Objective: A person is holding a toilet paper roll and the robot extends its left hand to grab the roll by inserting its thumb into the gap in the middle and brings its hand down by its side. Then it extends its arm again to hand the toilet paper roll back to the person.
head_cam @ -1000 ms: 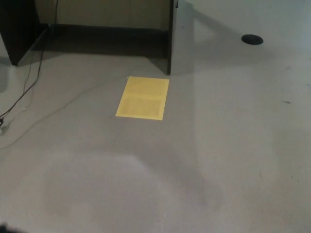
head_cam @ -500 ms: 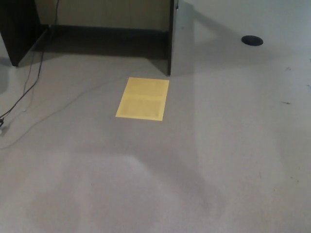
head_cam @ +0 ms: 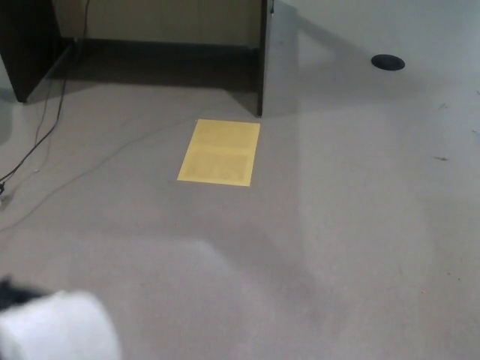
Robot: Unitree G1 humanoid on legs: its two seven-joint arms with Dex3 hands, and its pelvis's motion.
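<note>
The toilet paper roll shows at the lower left corner of the head view, a blurred white cylinder cut off by the bottom and left edges of the picture. A small dark shape sits at the roll's upper left, at about the picture's left edge, which looks like part of the left hand; too little of it shows to say whether its fingers are apart, together or clamped on the roll, so I cannot tell. The right hand does not appear. The rest of the view is grey floor. A yellow sheet lies flat on the floor near the middle of the picture, well apart from the roll, its long sides running up and slightly to the right. Above it stands a dark piece of furniture with a vertical panel whose foot is near the sheet's upper right corner. 1 dark panel stands at the upper left. A thin cable trails down the floor on the left side. A small black round disc lies on the floor at the upper right.
</note>
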